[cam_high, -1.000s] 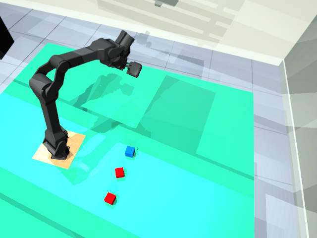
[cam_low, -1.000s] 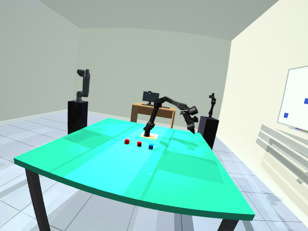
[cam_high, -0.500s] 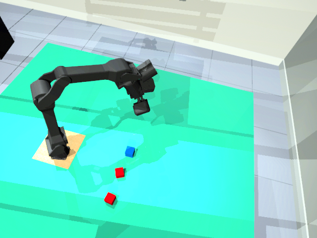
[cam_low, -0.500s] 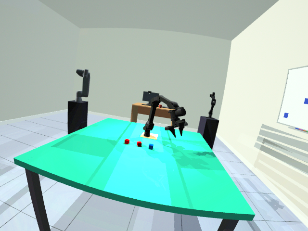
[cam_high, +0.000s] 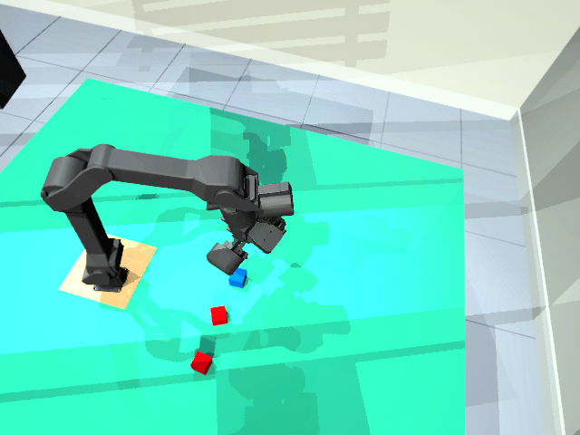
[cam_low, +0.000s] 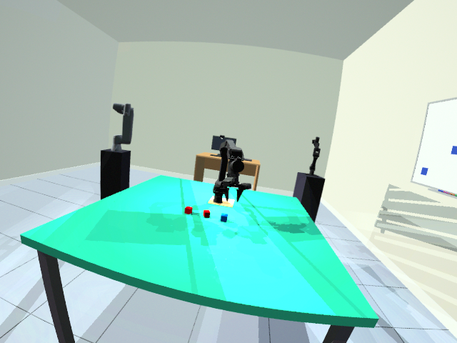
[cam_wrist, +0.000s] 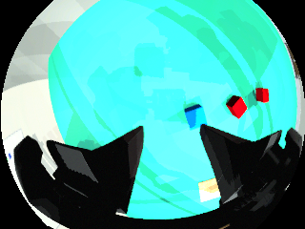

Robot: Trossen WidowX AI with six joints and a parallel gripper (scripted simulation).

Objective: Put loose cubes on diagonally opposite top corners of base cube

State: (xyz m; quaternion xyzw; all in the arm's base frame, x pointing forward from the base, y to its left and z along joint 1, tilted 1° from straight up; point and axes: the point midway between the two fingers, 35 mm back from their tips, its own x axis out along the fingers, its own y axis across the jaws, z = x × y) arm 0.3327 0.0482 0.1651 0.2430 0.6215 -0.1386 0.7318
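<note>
Pale walls and a tiled floor are surrounding your green table (cam_high: 398, 281) (cam_low: 258, 288) (cam_wrist: 110, 95), with a wooden desk (cam_low: 206, 157) standing behind it in the exterior view. The three cubes are sitting well inside the table's edges, so none of them is crowding a rim. They are lying in a loose row: your blue cube (cam_high: 237, 277) (cam_low: 223, 217) (cam_wrist: 193, 117) at one end, the nearer red cube (cam_high: 218, 315) (cam_low: 206, 214) (cam_wrist: 236, 107) in the middle, and the farther red cube (cam_high: 201, 362) (cam_low: 188, 209) (cam_wrist: 262, 94) at the other end. Open tabletop is separating each neighboring pair, and nothing is resting on top of any cube. You cannot tell from their looks alone which one is the fixed base.

Your arm (cam_high: 154, 169) (cam_low: 223, 158) is rising from the tan board (cam_high: 140, 255) (cam_low: 229, 204) (cam_wrist: 208, 191) and arching over the table. Its gripper (cam_high: 246, 246) (cam_low: 233, 200) (cam_wrist: 172, 126) is hovering above the surface near the blue cube, fingers standing apart and holding nothing. In the top view, one finger is appearing right beside that cube's edge, so you are seeing little sideways room there; in the wrist view, the cube is showing beyond the tips, toward the right-hand finger of the picture. Both red cubes are lying outside the finger gap.
</note>
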